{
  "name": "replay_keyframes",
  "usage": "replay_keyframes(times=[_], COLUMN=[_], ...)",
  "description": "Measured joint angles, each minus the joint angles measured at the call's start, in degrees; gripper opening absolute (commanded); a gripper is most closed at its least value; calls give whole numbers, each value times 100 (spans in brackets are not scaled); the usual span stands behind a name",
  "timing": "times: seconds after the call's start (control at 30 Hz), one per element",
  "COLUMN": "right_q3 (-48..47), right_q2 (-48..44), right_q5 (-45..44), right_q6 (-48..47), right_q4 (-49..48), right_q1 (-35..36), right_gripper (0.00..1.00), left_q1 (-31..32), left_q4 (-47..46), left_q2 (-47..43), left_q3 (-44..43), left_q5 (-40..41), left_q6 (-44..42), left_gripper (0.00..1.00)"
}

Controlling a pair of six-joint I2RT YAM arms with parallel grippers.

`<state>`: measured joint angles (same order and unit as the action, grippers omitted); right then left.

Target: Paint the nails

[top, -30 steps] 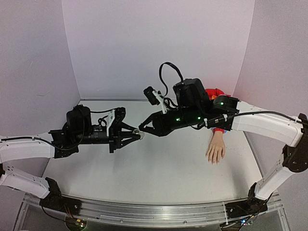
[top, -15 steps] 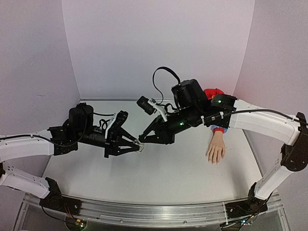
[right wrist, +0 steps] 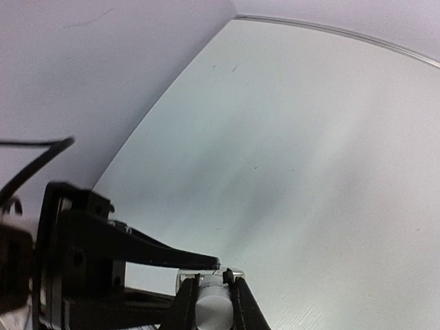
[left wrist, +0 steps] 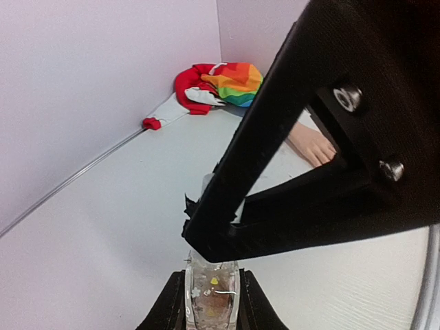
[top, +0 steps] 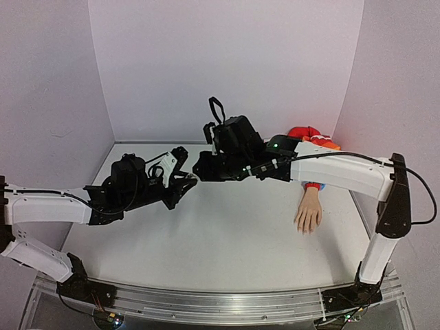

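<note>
The pale fake hand (top: 308, 213) lies palm down at the table's right, fingers toward me. Its nails are too small to make out. Its rainbow sleeve (top: 323, 143) and red cuff sit behind it; the sleeve (left wrist: 232, 81) and hand (left wrist: 311, 143) also show in the left wrist view. My left gripper (top: 187, 181) (left wrist: 212, 287) is shut on a small clear bottle (left wrist: 212, 297) with glitter inside. My right gripper (top: 198, 172) (right wrist: 212, 297) meets it from the right and is shut on the bottle's white cap (right wrist: 212, 309). Both are held above the table's left-middle.
White walls enclose the table on the left, back and right. A small red scrap (left wrist: 151, 124) lies by the back wall near the sleeve. The right arm (top: 330, 168) spans over the table's back right, above the sleeve.
Both grippers, still joined at the bottle, dipped toward me and then moved back and slightly left. The right wrist turned and its arm stretched further left.
</note>
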<state>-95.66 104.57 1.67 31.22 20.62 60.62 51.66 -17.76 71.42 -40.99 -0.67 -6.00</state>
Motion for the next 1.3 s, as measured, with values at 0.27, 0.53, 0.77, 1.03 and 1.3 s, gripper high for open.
replay_keyframes(times=[0.27,0.53,0.77,1.03,1.3], right_q3=[-665,292,1020,690,353], right_q2=[379,-706,-2123,-1898,-1513], right_q5=[-799,-175,1673,3148,3871], right_q6=[1035,398,-1566,-2733,-3090], right_q4=[516,788,958,965,966], right_q1=[113,125,-83,-87,-109], right_gripper=[48,73,67,52,39], left_q1=[43,78,42,46,46], left_q4=[-531,-391,-316,-680,-983], left_q2=[284,-115,-764,-712,-608], left_q3=[0,72,212,214,214], left_q5=[494,-116,-1848,-3734,-4667], left_q6=[-182,589,1384,2009,2303], left_gripper=[0,0,0,0,0])
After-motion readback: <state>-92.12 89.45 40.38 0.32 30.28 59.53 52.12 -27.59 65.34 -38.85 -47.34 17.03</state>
